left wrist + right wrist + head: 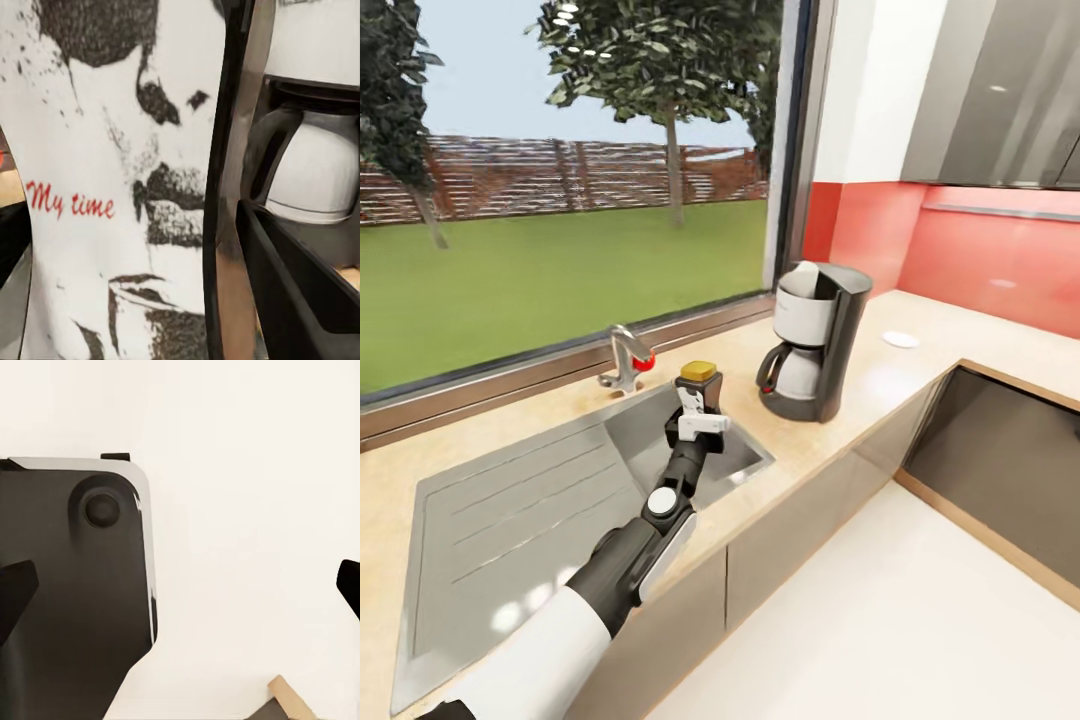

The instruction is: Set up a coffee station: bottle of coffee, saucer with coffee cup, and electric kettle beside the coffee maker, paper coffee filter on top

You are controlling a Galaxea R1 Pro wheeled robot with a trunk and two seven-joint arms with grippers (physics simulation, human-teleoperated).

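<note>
The coffee bottle [697,388] has a yellow lid and a white label with red writing. It hangs upright over the sink basin, with my left gripper [698,418] shut on it. In the left wrist view its label [105,187] is very close, with a dark finger [300,292] beside it. The black and white coffee maker [815,340] stands on the countertop just right of the bottle, and its carafe [315,172] is close behind the bottle in the left wrist view. My right gripper [180,589] is open over the white floor, holding nothing.
A steel sink [630,445] with a drainboard [510,500] lies under my left arm, with a faucet [628,362] behind it by the window. A small white disc [901,339] lies on the counter [960,340] right of the coffee maker. My dark base [75,607] shows in the right wrist view.
</note>
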